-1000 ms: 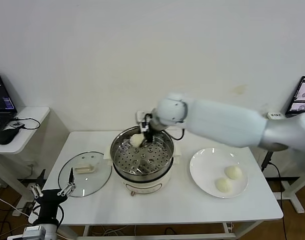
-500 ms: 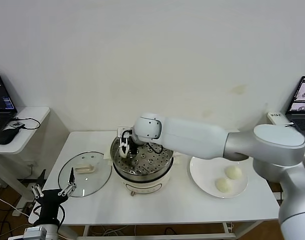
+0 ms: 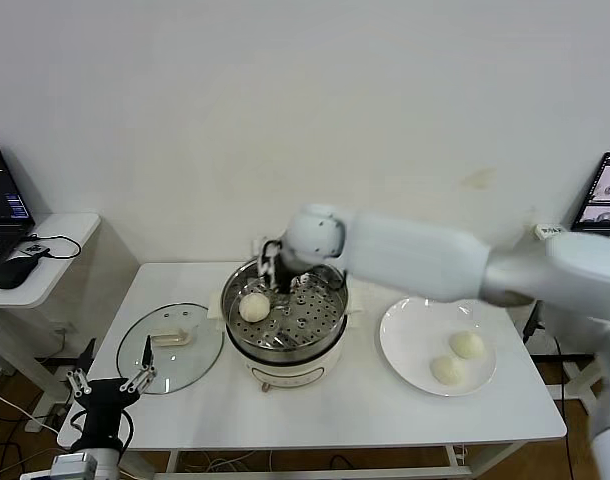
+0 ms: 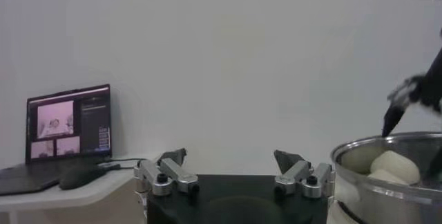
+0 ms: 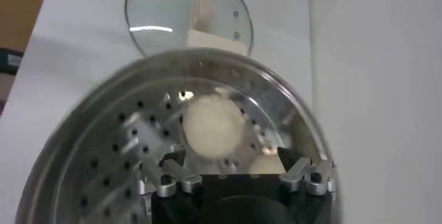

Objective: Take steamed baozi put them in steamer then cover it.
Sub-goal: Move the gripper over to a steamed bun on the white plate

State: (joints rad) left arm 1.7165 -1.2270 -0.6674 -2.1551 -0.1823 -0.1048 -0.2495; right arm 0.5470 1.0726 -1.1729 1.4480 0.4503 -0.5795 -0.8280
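One right gripper (image 3: 276, 276): jaws spread, empty, above the steamer's far rim
Baozi (image 3: 253, 307): on the perforated tray in the steamer (image 3: 285, 345)
Plate (image 3: 410, 358): two baozi
Cover (image 3: 169, 347): flat beside steamer
Left gripper (image 3: 109, 384): spread, raised by the table edge

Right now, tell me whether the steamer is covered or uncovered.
Uncovered. The steamer stands open with two baozi on its tray, and the cover lies flat on the table beside it.

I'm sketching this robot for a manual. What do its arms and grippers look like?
The right arm is a thick, smooth silver-white tube with a rounded joint, ending in a black right gripper trailing thin dark cables. The left gripper has a black body, silver metal finger links with round bolts and dark tips.
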